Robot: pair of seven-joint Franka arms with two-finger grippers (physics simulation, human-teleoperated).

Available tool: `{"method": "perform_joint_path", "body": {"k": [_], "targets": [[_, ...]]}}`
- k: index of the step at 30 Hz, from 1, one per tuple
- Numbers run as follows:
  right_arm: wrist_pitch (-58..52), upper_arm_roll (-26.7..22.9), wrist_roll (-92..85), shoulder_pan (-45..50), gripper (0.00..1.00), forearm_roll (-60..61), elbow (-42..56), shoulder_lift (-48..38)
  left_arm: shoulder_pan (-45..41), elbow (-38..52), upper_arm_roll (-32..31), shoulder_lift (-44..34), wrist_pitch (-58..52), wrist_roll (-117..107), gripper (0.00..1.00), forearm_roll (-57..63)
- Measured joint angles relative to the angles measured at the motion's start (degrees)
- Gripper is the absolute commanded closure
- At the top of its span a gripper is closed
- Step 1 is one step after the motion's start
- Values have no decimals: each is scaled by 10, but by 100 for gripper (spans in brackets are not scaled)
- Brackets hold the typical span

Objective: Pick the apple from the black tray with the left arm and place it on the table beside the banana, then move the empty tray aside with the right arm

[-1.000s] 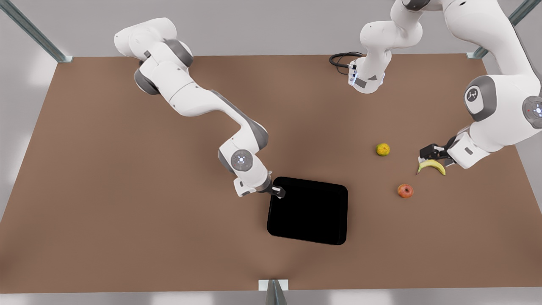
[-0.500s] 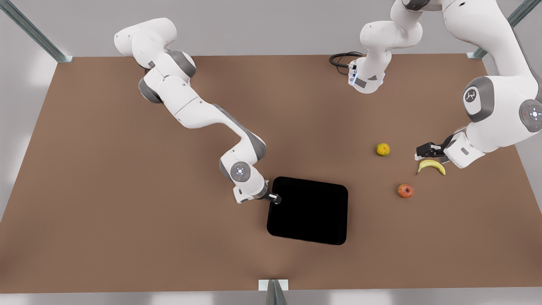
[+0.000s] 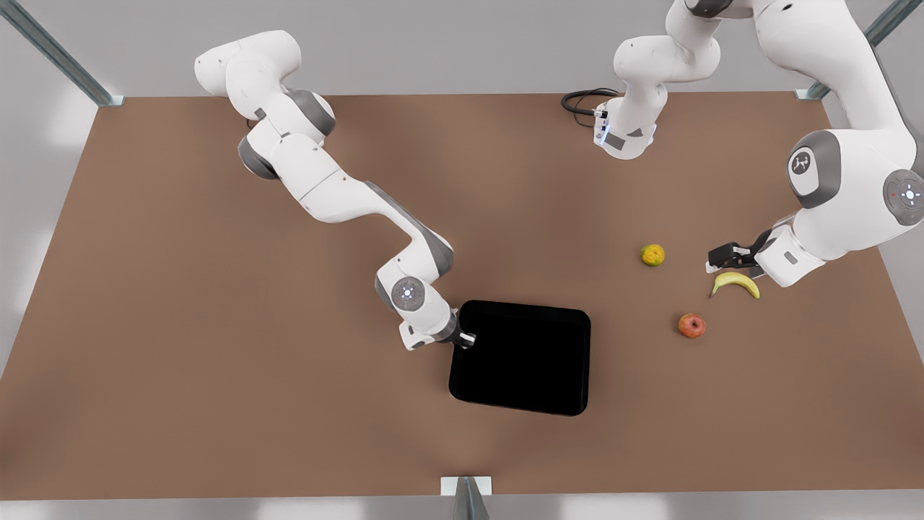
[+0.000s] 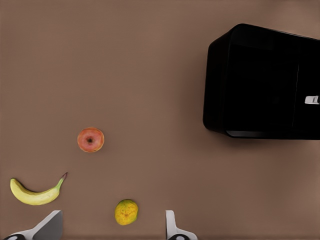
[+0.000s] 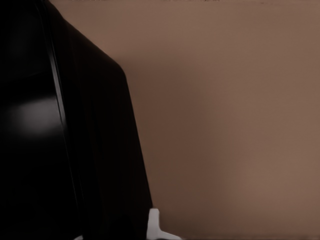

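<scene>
Two arms bent low; right gripper (image 3: 467,338) jaws pinching black tray (image 3: 520,359) wall, left gripper (image 3: 716,261) jaws spread above banana (image 3: 735,283)

Lighting: even, diffuse, moderately bright; no single source evident. Shadows: soft, faint patches on the table (image 3: 180,289) beneath both arms. Glare: dull grey sheen on the black tray (image 5: 35,115) close against the right gripper; elsewhere the tray reads featureless black. Focus: slightly soft throughout.

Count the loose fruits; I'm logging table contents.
3, all on the brown table: red-orange round apple, curved yellow banana beside it, yellow-orange round fruit farther back.
</scene>
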Motion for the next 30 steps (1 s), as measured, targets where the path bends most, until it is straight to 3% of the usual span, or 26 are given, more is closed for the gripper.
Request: {"method": "perform_joint_path", "body": {"k": [5,15,21,30], "targets": [[2,11,-8,0,79,1,0,-6,0,0,0,0,0,0,0,0],[-44,26,-23,-1,78,1,-2,-75,0,1,-2,-5,0,-1,0,1],[-183,21,-55,-28,77,1,-4,-160,-1,0,-2,-9,-1,-1,0,2],[-443,18,-169,-156,77,4,-2,-255,-3,0,-2,-9,-2,-1,0,2]]}}
